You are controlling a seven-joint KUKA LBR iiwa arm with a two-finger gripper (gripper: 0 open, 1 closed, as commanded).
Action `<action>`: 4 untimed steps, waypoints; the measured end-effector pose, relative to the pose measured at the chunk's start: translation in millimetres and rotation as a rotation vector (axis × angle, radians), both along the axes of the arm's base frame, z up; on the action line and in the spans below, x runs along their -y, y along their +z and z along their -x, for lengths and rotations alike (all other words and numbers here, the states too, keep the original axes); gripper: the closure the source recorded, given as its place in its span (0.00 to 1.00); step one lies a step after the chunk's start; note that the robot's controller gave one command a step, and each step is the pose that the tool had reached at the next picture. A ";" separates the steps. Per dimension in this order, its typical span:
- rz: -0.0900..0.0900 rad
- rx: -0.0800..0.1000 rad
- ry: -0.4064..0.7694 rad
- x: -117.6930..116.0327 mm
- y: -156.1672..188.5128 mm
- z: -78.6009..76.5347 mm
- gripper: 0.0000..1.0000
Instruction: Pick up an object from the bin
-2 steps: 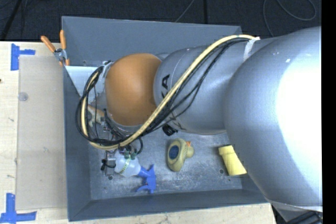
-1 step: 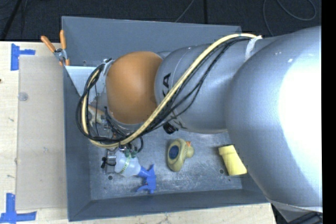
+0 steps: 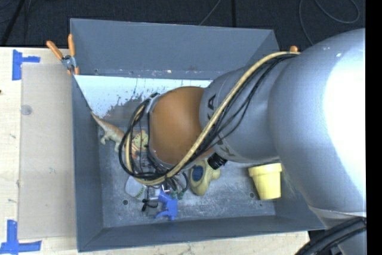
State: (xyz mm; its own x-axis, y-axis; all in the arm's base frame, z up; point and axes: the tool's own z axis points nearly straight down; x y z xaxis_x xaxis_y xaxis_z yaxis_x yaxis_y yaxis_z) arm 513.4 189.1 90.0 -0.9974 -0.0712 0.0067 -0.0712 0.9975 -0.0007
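My gripper (image 3: 153,190) hangs low in the bin's front left part, mostly hidden under the arm's orange cover and cables. Right below it lies a small blue plastic thing (image 3: 168,209) with a dark piece beside it. A pale, clear-looking thing (image 3: 132,186) sits just left of the gripper. A yellowish toy with a blue spot (image 3: 200,178) lies just to its right. Whether anything is between the jaws is hidden.
A yellow cup (image 3: 266,181) lies on its side at the front right of the bin. A tan dinosaur-like toy (image 3: 107,128) lies by the left wall. The arm covers the bin's middle and right side.
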 end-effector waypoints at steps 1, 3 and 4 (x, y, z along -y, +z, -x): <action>0.003 -0.009 0.010 24.3 -5.0 5.6 0.00; 0.003 -0.009 -0.093 49.6 -15.4 19.1 0.00; -0.001 -0.004 0.000 32.6 -19.9 17.4 1.00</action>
